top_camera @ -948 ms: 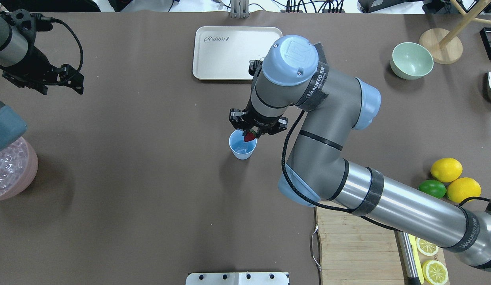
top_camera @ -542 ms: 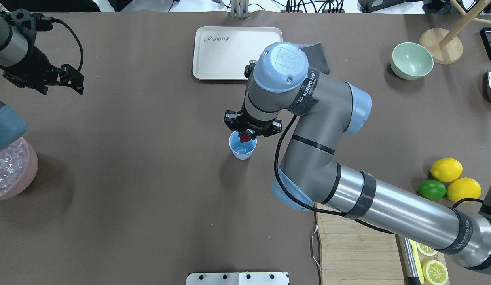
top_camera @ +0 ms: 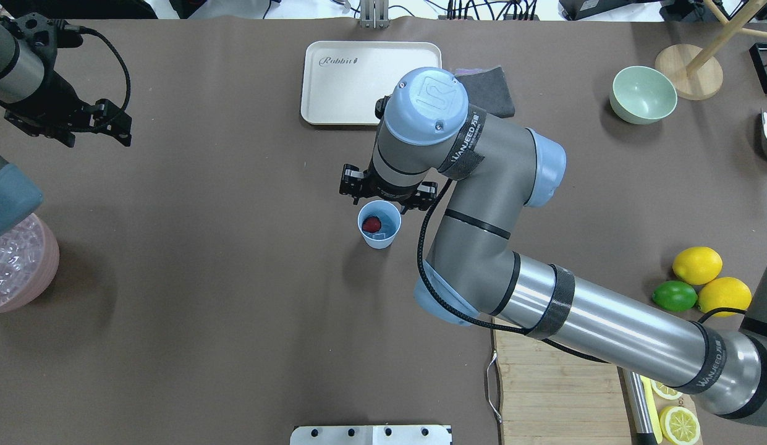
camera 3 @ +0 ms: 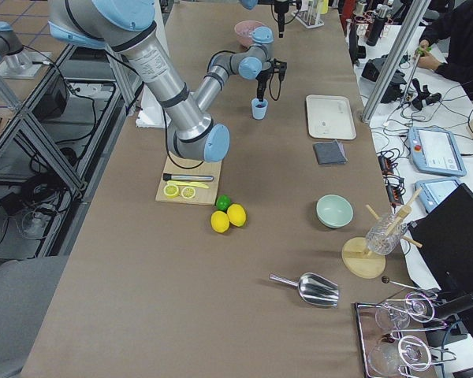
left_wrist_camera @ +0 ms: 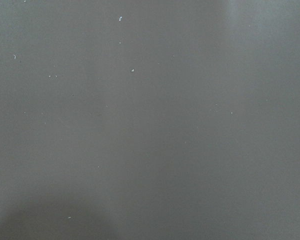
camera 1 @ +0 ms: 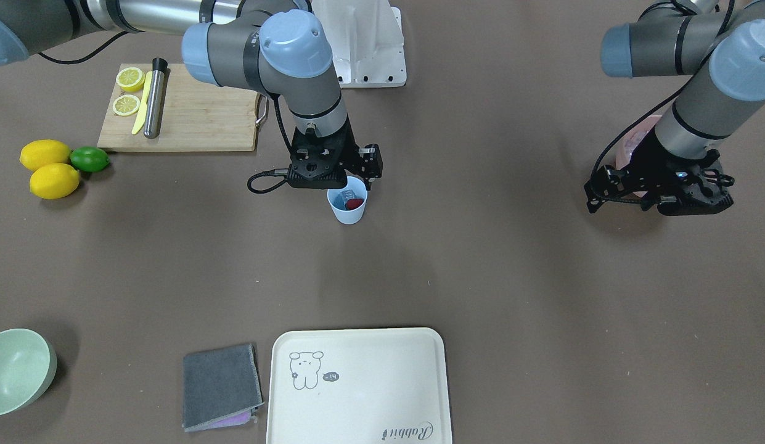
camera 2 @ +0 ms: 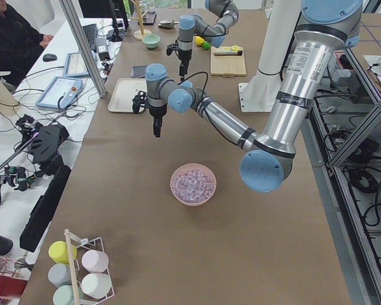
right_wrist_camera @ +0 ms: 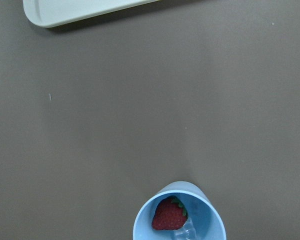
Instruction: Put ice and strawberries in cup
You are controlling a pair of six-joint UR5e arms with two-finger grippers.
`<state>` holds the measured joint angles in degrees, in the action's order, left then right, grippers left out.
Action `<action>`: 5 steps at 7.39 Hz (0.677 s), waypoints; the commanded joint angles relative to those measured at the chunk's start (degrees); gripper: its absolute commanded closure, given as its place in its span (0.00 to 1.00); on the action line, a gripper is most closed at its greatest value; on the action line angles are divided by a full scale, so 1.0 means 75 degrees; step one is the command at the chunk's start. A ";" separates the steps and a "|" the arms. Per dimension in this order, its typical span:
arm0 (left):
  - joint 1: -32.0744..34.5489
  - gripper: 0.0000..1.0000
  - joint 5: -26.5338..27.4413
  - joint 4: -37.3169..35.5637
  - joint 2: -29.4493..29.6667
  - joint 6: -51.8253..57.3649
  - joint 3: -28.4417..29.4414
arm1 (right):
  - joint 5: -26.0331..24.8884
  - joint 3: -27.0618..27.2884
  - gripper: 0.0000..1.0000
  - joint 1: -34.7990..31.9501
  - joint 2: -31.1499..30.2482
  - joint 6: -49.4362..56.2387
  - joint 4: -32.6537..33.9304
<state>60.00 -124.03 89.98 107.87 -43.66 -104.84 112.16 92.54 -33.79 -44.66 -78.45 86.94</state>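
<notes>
strawberry [top_camera: 371, 224] dropped into cup [top_camera: 379, 241], tray [top_camera: 352, 86] beyond

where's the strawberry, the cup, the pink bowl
strawberry [right_wrist_camera: 168, 216], right wrist view, red body
cup [camera 1: 347, 214], front-facing view, outer wall
pink bowl [camera 2: 192, 201], exterior left view, near wall

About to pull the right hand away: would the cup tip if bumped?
Likely light: the cup is small plastic, holding only a strawberry and a little ice. Its base looks narrower than its mouth, so a rim bump may tip it. The right hand hangs close by its rim.
</notes>
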 commanded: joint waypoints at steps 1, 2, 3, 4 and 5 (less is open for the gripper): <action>0.0435 0.03 -0.0021 -0.0091 -0.0049 0.1332 0.0010 | 0.0836 0.1072 0.00 -0.0950 -0.1174 0.0761 0.0021; 0.0785 0.03 -0.0264 -0.0115 -0.0096 0.2354 0.0253 | 0.1573 0.1532 0.00 -0.1745 -0.2145 0.2160 0.0021; 0.1230 0.03 -0.0580 -0.0115 -0.0155 0.3142 0.0476 | 0.2358 0.1559 0.00 -0.2704 -0.2897 0.3694 0.0021; 0.1791 0.03 -0.0606 -0.0092 -0.0596 0.4321 0.0629 | 0.2748 0.1571 0.00 -0.3561 -0.3636 0.5148 0.0021; 0.2446 0.03 -0.0641 -0.0103 -0.0670 0.5331 0.1141 | 0.3251 0.1560 0.00 -0.4556 -0.4339 0.6625 0.0102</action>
<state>72.55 -128.19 89.24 104.45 -13.74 -99.95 131.49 104.00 -58.60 -69.97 -43.28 87.23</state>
